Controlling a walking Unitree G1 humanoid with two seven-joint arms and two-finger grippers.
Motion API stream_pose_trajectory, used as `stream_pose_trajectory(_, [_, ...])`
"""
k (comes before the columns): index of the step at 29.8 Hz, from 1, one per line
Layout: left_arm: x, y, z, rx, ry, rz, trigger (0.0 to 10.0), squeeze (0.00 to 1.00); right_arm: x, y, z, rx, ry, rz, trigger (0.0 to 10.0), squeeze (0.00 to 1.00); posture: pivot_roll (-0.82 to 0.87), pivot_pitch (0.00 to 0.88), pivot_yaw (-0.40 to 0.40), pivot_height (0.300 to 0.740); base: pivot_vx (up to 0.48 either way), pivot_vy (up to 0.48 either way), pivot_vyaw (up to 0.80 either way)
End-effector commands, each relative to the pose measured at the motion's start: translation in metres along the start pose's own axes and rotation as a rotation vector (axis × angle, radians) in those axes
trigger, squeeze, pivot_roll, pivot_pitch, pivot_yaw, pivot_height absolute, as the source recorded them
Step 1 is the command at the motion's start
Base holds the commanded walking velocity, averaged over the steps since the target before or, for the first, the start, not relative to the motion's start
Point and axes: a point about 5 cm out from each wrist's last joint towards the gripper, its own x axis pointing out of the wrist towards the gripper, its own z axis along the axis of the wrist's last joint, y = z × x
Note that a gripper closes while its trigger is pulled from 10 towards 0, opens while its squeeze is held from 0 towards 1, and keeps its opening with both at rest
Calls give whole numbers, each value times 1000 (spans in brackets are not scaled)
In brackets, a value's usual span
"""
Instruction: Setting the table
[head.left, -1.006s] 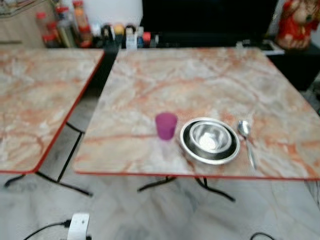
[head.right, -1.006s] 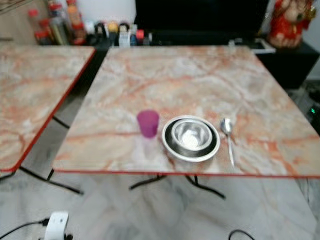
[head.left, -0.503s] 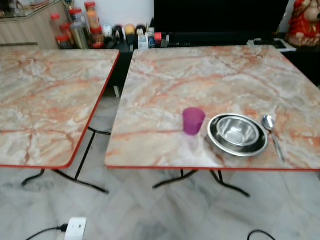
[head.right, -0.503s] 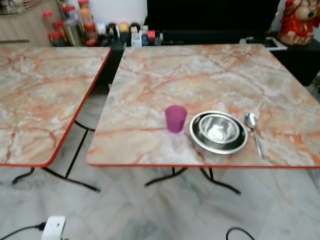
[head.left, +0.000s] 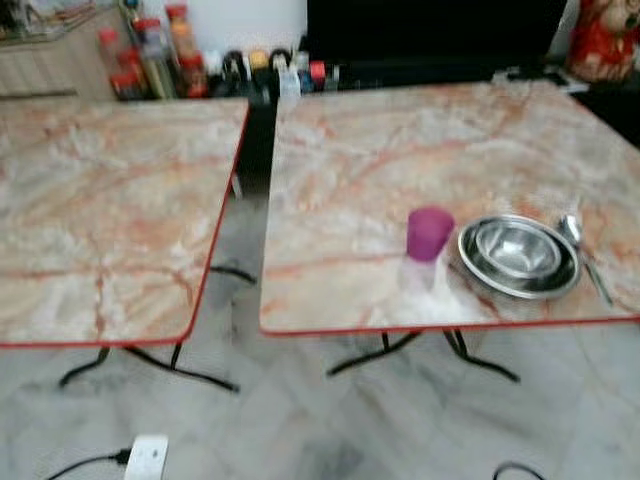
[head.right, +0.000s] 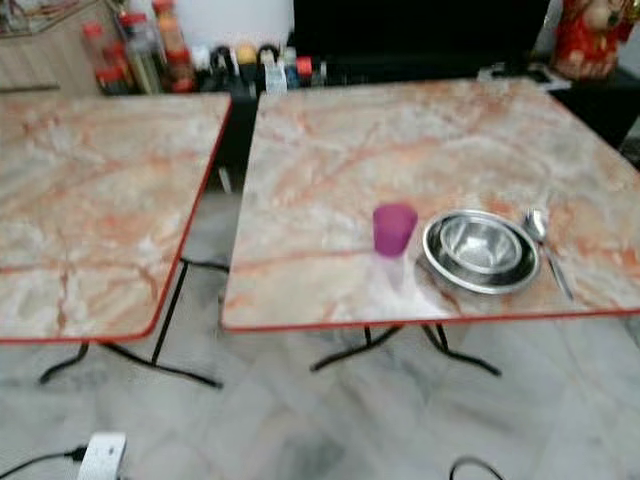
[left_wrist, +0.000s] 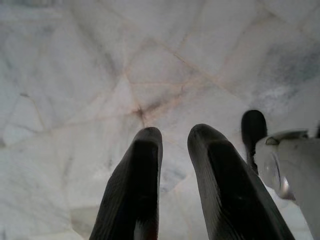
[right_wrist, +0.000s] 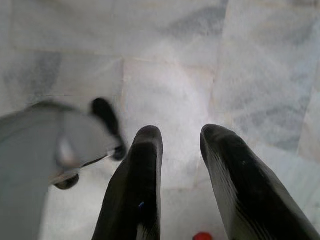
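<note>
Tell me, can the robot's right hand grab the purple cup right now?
Probably not yet. The right hand hangs down toward the floor, empty and open, while the purple cup stands up on the table beside the steel bowl. Nothing blocks the cup; the arm would just need lifting first.

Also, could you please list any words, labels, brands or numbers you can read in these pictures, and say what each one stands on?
No text can be read.
The bottles and jars behind the tables carry labels, too small and blurred to read.
The purple cup, steel bowl and spoon bear no visible markings.
</note>
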Motion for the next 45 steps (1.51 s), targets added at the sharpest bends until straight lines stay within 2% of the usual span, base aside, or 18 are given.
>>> stream_pose_trajectory(1, [0, 0, -2, 18, 6, -3, 10000, 0, -1, 0, -4, 11, 6, 0, 10000, 0, -21, 42, 43, 740, 0, 375, 0])
stream_pose_trajectory(45, [0, 1, 1, 2, 1, 6, 10000, 0, 0, 2, -2, -1, 6, 11, 10000, 0, -3, 78, 44, 740, 0, 390, 0])
